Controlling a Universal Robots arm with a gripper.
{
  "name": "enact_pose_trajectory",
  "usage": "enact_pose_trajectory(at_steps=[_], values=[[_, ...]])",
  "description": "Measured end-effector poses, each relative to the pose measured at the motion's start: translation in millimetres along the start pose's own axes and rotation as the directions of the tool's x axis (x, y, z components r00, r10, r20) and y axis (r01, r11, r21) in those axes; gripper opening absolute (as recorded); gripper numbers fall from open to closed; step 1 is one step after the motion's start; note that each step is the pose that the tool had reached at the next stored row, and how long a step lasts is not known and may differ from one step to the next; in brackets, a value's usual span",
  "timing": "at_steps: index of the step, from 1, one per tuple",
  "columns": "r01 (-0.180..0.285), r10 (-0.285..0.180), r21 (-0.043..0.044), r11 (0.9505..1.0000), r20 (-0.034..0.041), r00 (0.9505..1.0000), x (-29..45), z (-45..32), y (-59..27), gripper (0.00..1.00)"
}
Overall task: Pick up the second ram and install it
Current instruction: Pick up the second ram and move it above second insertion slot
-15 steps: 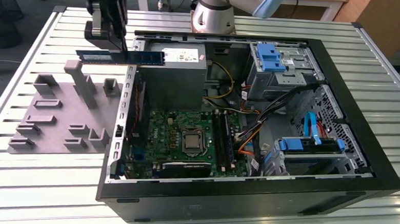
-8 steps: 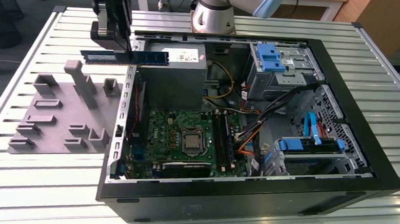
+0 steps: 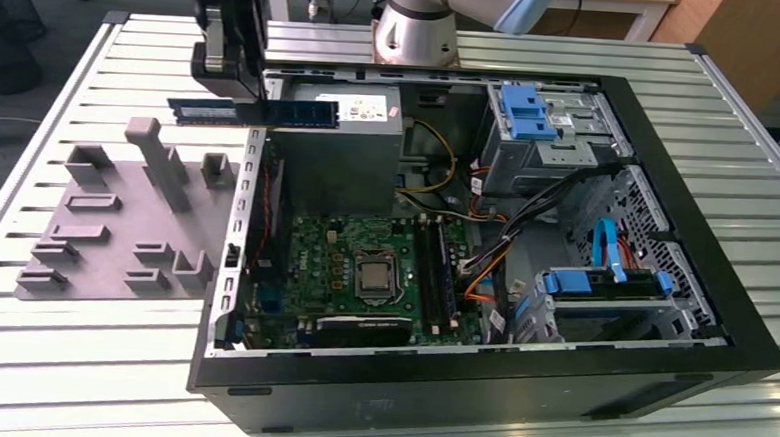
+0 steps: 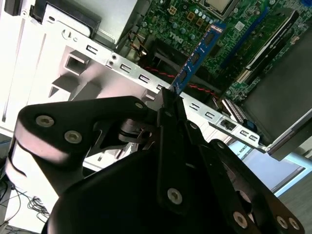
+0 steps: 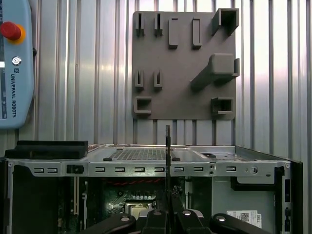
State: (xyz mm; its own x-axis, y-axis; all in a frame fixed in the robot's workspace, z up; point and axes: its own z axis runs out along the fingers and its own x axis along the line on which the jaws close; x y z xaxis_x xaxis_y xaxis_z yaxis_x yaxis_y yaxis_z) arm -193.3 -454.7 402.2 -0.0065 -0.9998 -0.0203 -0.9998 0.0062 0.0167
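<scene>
The gripper point(image 4: 171, 97) is clenched on the second ram point(image 4: 199, 54), a blue-green stick held level in the air. Directly beneath the gripper is the side rim of an open computer case point(image 3: 488, 384). The stick appears clear of that rim, though this is hard to judge. A grey moulded fixture point(image 3: 109, 234) lies off to the gripper's side on the slatted worktop point(image 3: 89, 363).

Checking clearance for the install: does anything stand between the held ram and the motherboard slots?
Nothing visible lies across the slots. The ram, clamped in the gripper, hangs over the case rim beside the power supply; both sit lower, between it and the slots, so it likely must pass above them. Cables run beside the slots, not over.
</scene>
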Motion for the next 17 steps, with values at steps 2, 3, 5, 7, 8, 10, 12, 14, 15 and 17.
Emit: enact_pose_trajectory(at_steps=[2, 3, 5, 7, 8, 10, 12, 14, 15, 17], values=[[0.000, 0.000, 0.0000, 1.0000, 0.0000, 1.0000, 0.0, 0.0, -2.6, 0.14], [0.000, 0.000, 0.0000, 1.0000, 0.0000, 1.0000, 0.0, 0.0, -3.9, 0.14], [0.000, 0.000, 0.0000, 1.0000, 0.0000, 1.0000, 0.0, -0.1, -6.7, 0.14], [0.000, 0.000, 0.0000, 1.0000, 0.0000, 1.0000, -0.1, -0.1, -9.5, 0.14], [0.000, 0.000, 0.0000, 1.0000, 0.0000, 1.0000, -0.1, -0.1, -10.8, 0.14], [0.000, 0.000, 0.0000, 1.0000, 0.0000, 1.0000, -0.1, -0.1, -13.0, 0.14], [0.000, 0.000, 0.0000, 1.0000, 0.0000, 1.0000, -0.1, -0.1, -15.4, 0.14], [0.000, 0.000, 0.0000, 1.0000, 0.0000, 1.0000, -0.1, -0.2, -17.7, 0.14], [0.000, 0.000, 0.0000, 1.0000, 0.0000, 1.0000, -0.1, -0.2, -18.4, 0.14], [0.000, 0.000, 0.0001, 1.0000, 0.0001, 1.0000, -0.1, -0.2, -18.6, 0.14]])
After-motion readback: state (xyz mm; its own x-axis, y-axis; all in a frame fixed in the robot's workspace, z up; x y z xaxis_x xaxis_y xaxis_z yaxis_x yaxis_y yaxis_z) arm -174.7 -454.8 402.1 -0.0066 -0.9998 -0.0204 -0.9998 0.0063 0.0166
